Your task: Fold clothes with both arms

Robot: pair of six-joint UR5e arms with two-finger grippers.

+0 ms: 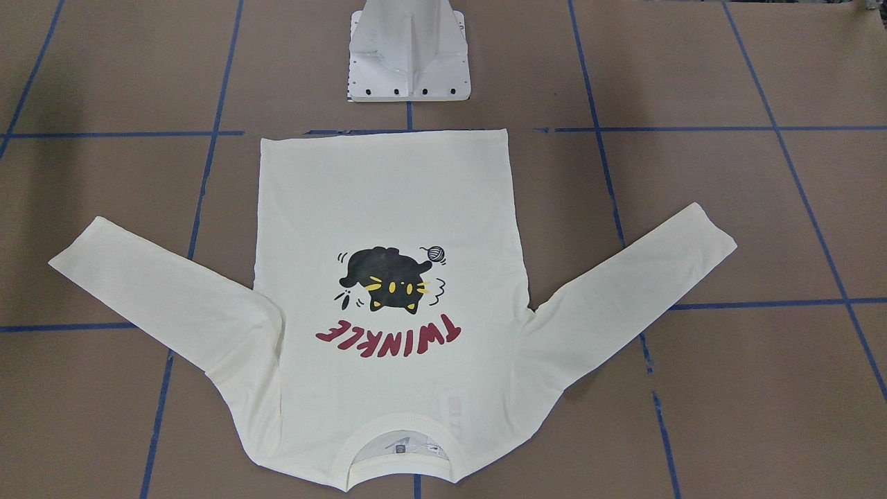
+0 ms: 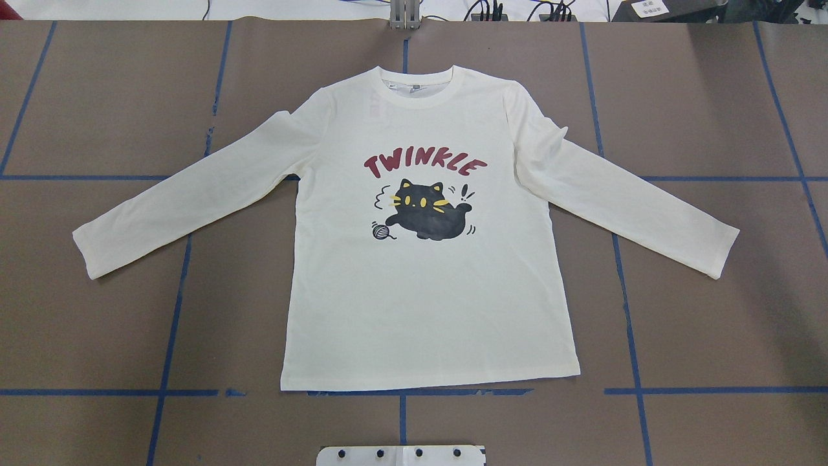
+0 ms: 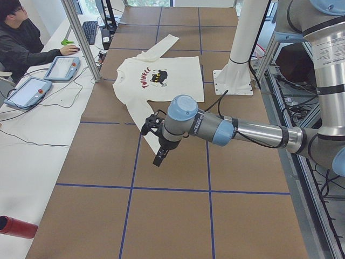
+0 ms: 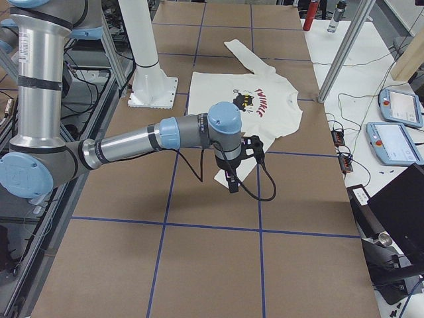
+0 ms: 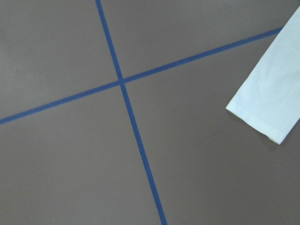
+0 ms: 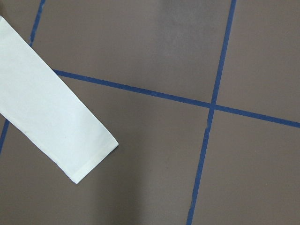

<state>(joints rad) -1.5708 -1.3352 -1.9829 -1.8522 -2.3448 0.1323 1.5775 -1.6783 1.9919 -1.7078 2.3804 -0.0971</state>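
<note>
Left arm [image 3: 253,132] is hovering above the counter [image 2: 97,336] by one sleeve cuff [image 5: 269,101], right arm [image 4: 126,142] is mirroring it by the other cuff [image 6: 89,150]; both arms' jaws are standing wide open. T-shirt [image 2: 427,291] is lying flat mid-counter, print up, sleeves spread.

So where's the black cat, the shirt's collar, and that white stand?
black cat [image 2: 432,217]: overhead view, middle of its body.
collar [image 2: 419,102]: overhead view, front of the neckband.
white stand [image 1: 447,77]: front-facing view, on its base plate.
</note>
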